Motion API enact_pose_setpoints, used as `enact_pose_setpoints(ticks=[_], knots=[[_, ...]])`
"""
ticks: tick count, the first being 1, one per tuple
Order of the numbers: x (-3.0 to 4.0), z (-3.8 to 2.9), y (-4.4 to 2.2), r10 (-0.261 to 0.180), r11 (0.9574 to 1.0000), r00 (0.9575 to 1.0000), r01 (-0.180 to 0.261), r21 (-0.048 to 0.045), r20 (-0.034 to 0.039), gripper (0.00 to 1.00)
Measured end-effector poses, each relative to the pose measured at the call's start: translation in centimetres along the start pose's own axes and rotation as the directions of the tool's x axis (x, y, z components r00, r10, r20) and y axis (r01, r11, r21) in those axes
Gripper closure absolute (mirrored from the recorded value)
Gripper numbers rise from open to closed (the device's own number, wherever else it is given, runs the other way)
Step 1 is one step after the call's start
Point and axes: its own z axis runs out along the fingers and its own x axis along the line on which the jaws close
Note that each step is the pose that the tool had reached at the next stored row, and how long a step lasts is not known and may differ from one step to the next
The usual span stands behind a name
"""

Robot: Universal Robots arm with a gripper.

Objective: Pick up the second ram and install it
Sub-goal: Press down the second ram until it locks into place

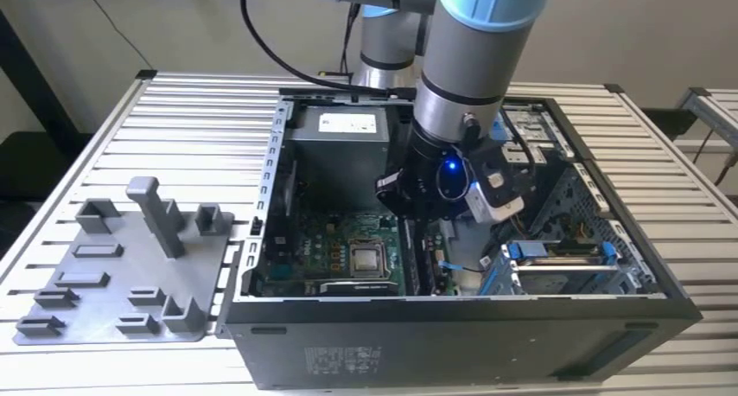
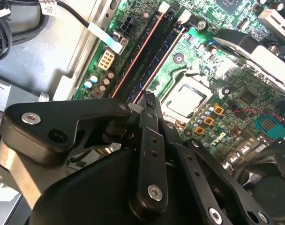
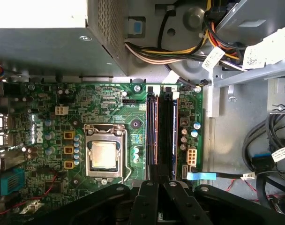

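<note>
My gripper (image 1: 429,232) is down inside the open computer case (image 1: 276,240), over the green motherboard (image 3: 109,101). In both wrist views its black fingers (image 3: 157,174) are shut together at the near end of the two long memory slots (image 2: 154,51), beside the processor socket (image 3: 104,154). The second ram (image 3: 167,136) looks like the dark strip lying along the slot farther from the socket, running away from my fingertips. Whether the fingertips touch it I cannot tell. The grey tray (image 1: 116,275) on the exterior view's left carries upright posts and no stick.
A power supply box (image 3: 44,47) and cable bundles (image 3: 170,49) border the board. A drive cage (image 1: 565,266) and loose cables (image 3: 269,150) fill the case's other side. The case stands on a slatted metal table (image 1: 173,119).
</note>
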Motion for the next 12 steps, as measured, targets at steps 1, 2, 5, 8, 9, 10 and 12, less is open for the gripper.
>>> enact_pose_setpoints(ticks=[1,2,5,8,9,10,12], knots=[[0.00,-0.01,0.00,0.000,1.0000,1.0000,0.000,0.0000,0.0000,0.89],[0.00,-0.01,0.00,0.000,1.0000,1.0000,0.000,0.0000,0.0000,0.89],[0.00,-0.03,0.00,0.000,1.0000,1.0000,0.000,0.0001,0.0000,0.89],[0.00,-0.04,0.00,0.000,1.0000,1.0000,0.000,0.0001,0.0000,0.89],[0.00,-0.05,0.00,0.000,1.0000,1.0000,0.000,0.0001,0.0000,0.89],[0.00,-0.05,0.00,0.000,1.0000,1.0000,0.000,0.0001,0.0000,0.89],[0.00,-0.06,0.00,-0.001,1.0000,1.0000,0.001,0.0001,0.0000,0.89]])
